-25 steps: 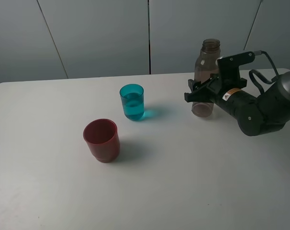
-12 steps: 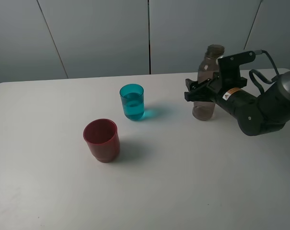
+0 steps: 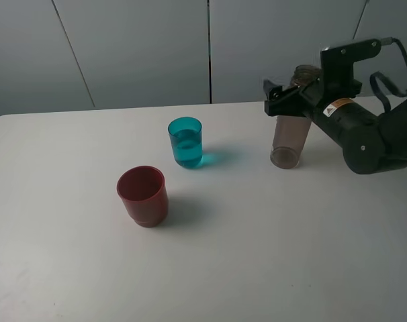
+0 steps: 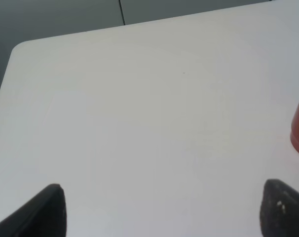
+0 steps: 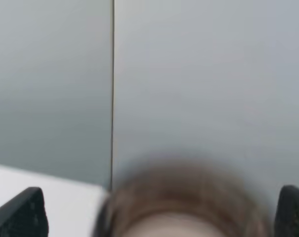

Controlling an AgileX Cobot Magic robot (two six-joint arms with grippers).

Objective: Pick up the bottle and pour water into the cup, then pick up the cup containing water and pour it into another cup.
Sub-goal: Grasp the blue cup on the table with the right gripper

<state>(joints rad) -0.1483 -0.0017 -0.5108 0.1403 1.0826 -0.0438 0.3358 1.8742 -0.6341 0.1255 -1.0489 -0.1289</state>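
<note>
Right pincer (image 3: 291, 96) is hovering spread around the neck of the bottle (image 3: 287, 139), pinching nothing. The bottle is standing near the far right corner of the bench (image 3: 270, 255). The cup (image 3: 185, 142), holding water, is standing with its long axis vertical, toward the left edge from that pincer. Left pincer (image 4: 159, 207) is also gaping, empty. Judging: the right arm is sitting nearer.

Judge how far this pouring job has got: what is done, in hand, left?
Done: the teal cup holds water and the bottle stands on the table. In hand: the right gripper is open around the bottle's top, gripping nothing. Left: lifting the teal cup and pouring into the red cup, which looks empty.
</note>
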